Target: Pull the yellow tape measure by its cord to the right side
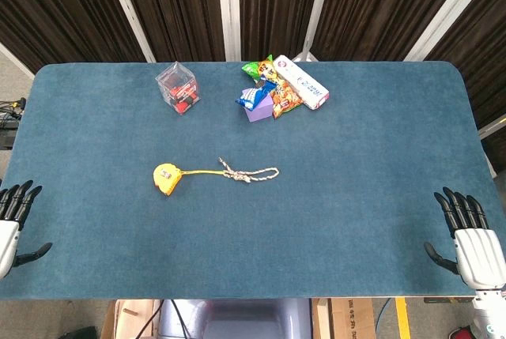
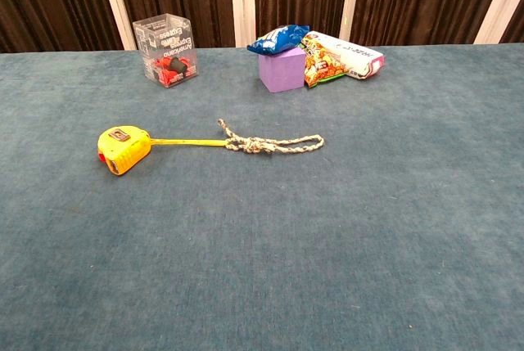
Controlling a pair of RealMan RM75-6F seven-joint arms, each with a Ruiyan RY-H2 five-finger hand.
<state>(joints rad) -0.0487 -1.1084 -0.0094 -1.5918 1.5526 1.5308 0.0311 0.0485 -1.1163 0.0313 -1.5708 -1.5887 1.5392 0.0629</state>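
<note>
The yellow tape measure (image 1: 167, 178) (image 2: 123, 148) lies on the blue table left of centre. A short stretch of yellow tape runs right from it to a knotted, looped cord (image 1: 251, 174) (image 2: 274, 144). My left hand (image 1: 13, 224) is held above the table's front left edge, fingers apart, holding nothing. At the front right edge my right hand (image 1: 469, 236) is likewise spread and empty. Both hands are far from the cord and appear only in the head view.
A clear plastic box (image 1: 178, 87) (image 2: 166, 48) with red and black contents stands at the back left. A purple block (image 1: 258, 108) (image 2: 282, 68) with snack bags (image 1: 286, 96) (image 2: 332, 58) and a white packet (image 1: 301, 81) sits at the back centre.
</note>
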